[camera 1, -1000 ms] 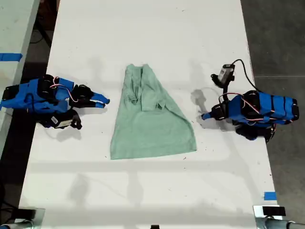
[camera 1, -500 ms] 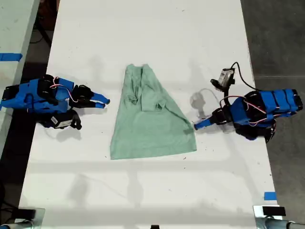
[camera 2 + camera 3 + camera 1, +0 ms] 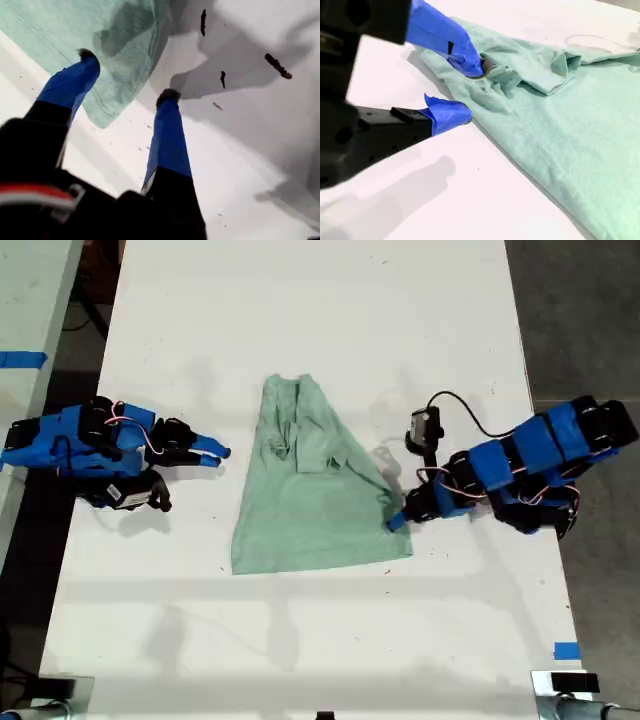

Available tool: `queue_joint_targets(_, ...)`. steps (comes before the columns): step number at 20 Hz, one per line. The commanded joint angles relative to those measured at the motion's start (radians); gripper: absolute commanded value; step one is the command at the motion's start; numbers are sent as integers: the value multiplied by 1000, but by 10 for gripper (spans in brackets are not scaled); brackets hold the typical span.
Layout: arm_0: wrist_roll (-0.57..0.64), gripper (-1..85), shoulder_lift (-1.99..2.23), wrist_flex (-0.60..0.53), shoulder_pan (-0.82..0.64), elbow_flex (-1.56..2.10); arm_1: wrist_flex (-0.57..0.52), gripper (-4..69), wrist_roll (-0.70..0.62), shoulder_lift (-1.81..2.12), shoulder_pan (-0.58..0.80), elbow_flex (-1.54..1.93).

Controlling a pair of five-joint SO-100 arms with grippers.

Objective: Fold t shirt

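Robotics lab: white worktable (image 3: 300, 300), blue tape markers (image 3: 566, 650).

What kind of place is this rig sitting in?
Probably a robotics lab or data-collection bench, not a home. A white table carries one blue arm at the exterior view's left and another blue arm at its right, a blue tape mark, and a single t shirt between the arms.

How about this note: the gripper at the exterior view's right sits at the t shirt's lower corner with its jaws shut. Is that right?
One thing is wrong: the jaws are open, not shut. The first wrist view shows my first gripper spread at the corner of the t shirt, one finger over the fabric, the other beside it. The rest stands.
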Motion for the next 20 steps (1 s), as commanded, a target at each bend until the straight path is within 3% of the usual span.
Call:
queue_joint_targets(1,-5,114,6,-14,5,49,-29,246,-5,-75,9,-117)
queue_joint_targets(4,-5,114,6,-14,5,49,21,225,-21,-193,25,-222)
queue_joint_targets(7,-5,114,6,-14,5,49,43,61,-61,-313,58,-296)
queue_joint_targets(13,5,115,6,-14,-92,49,219,8,-152,-313,138,-460)
queue_joint_targets(14,160,115,6,-14,-126,49,264,8,-144,-319,137,-497)
queue_joint_targets(15,428,115,6,-14,-164,49,311,7,-140,-321,132,-534)
queue_joint_targets(18,448,113,6,-14,-179,49,492,-12,-107,-322,124,-699)
queue_joint_targets(20,448,113,6,-14,-189,49,540,-12,-146,-348,117,-850)
